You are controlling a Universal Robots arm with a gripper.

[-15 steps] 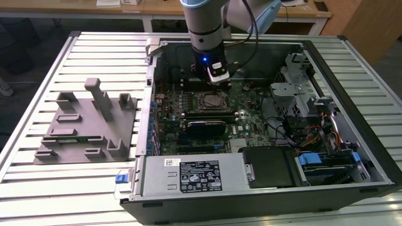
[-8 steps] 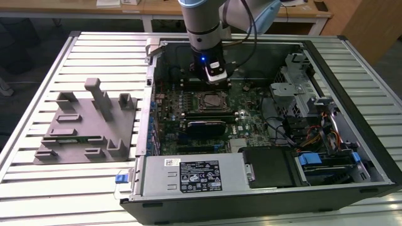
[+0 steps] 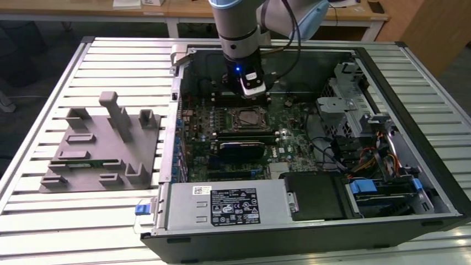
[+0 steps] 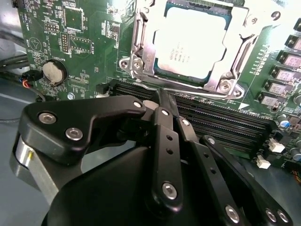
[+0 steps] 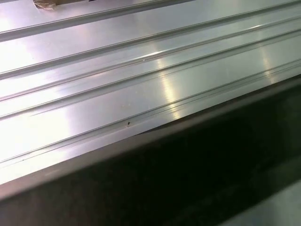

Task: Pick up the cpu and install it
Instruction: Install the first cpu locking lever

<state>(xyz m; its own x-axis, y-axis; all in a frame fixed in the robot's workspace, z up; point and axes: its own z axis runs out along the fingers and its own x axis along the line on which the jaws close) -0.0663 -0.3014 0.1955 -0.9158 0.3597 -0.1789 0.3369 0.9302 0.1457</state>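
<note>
Claw (image 4: 162, 101) pressed together, holding nothing, poised just above memory slots (image 4: 211, 120) beside socket. Cpu (image 4: 190, 42) seated flat in motherboard socket, silvery top up, metal retention frame (image 4: 141, 61) around it. Round coin battery (image 4: 54, 72) on green motherboard (image 3: 254, 138) nearby. In exterior view, arm (image 3: 239, 33) reaches down into open computer case (image 3: 309, 221), claw (image 3: 252, 95) above socket (image 3: 246, 117). Grey tray (image 3: 99, 160) lies on ribbed metal surface (image 3: 66, 221), at exterior view's left of case.
</note>
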